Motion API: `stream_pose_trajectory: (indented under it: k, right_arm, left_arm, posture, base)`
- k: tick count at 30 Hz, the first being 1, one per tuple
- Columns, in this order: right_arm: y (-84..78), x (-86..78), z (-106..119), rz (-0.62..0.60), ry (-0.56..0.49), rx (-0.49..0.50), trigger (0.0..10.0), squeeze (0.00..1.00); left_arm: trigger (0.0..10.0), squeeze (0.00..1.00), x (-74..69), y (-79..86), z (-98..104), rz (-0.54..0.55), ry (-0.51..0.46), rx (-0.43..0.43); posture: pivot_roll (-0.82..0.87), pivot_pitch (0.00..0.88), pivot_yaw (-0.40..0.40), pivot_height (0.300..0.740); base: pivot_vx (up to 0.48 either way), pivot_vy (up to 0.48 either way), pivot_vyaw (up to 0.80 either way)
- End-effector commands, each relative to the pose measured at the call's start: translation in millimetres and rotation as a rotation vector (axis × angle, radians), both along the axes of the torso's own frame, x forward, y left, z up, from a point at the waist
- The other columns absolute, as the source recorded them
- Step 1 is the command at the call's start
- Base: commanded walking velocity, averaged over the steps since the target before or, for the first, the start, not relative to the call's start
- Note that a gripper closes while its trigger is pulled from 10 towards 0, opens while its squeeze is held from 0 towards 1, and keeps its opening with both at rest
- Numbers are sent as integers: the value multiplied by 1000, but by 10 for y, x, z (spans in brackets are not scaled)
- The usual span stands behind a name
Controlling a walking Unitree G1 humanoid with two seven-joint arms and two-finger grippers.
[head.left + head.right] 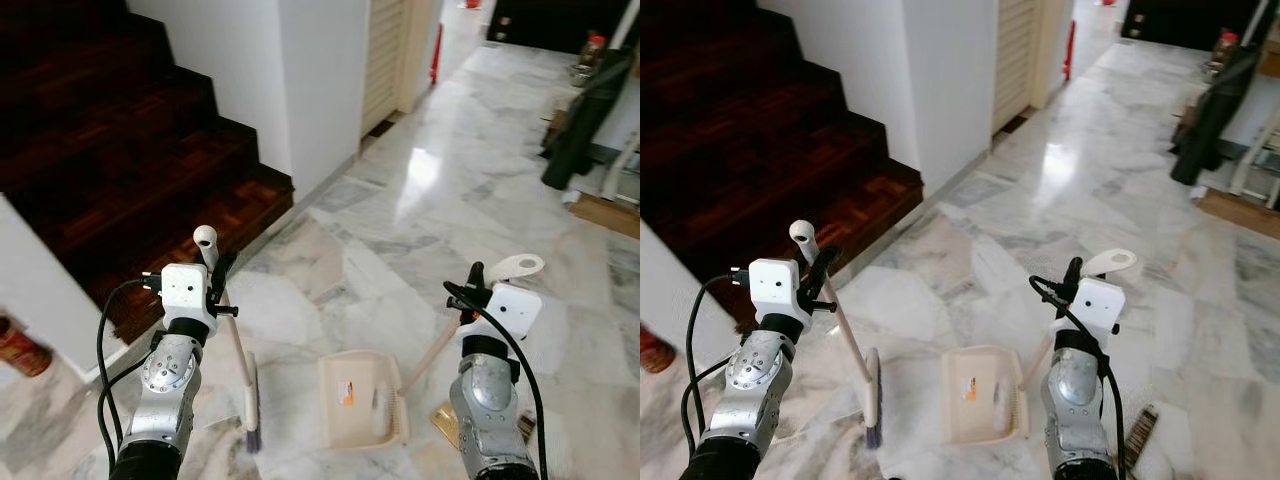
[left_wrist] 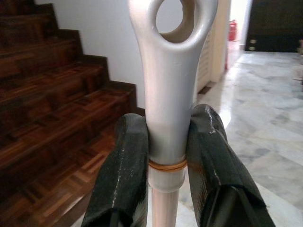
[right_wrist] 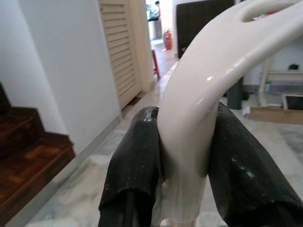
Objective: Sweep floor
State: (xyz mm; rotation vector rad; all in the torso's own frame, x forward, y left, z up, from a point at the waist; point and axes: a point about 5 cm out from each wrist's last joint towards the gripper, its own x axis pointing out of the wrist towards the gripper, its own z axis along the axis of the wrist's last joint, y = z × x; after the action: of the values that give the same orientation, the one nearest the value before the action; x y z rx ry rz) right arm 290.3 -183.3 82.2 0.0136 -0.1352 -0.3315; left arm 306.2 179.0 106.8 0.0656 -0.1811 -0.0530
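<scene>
Left gripper [image 2: 165, 156] clamped on the grey top of a broom [image 1: 240, 360], both black fingers [image 2: 125, 170] pressed against the handle just below its hanging loop. Broom tilted, pale shaft running down from the gripper to a dark-bristled head resting on the marble floor [image 1: 480, 180], just left of the dustpan [image 1: 360, 398]. Right gripper [image 3: 182, 161] closed around the curved cream handle of that dustpan, fingers [image 3: 135, 165] squeezing it from either side, the looped end of the handle sticking out past them. Dustpan cream-coloured, lying flat on the floor between the two silver arms, its long handle rising up and to the right into the right gripper; a small orange label on its tray, and a pale object lying inside near the right wall, too unclear to name. Beside the right arm on the floor, a small brown-and-gold item [image 1: 447, 420], partly hidden. Dark wooden stairs [image 1: 130, 150] climbing to the left beside a white wall [image 1: 290, 70], a louvred door [image 1: 385, 55] further along the passage. Dark green roll leaning at the far right.
</scene>
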Motion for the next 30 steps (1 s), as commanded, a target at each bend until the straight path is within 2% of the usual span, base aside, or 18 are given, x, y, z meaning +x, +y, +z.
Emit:
stream_pose_trajectory:
  k: [1, 30]
  right_arm:
    - [9, 19, 129, 3, -58, 0, 10000, 0]
    - [46, 20, 104, 27, -33, 16, 10000, 0]
  left_arm:
    - [10000, 0, -5, -5, 91, -5, -39, 24]
    - [10000, 0, -63, 34, 64, 26, -16, 25]
  posture:
    - [58, 0, 20, 740]
    - [71, 0, 5, 740]
  base:
    - [0, 0, 800]
    - [0, 0, 800]
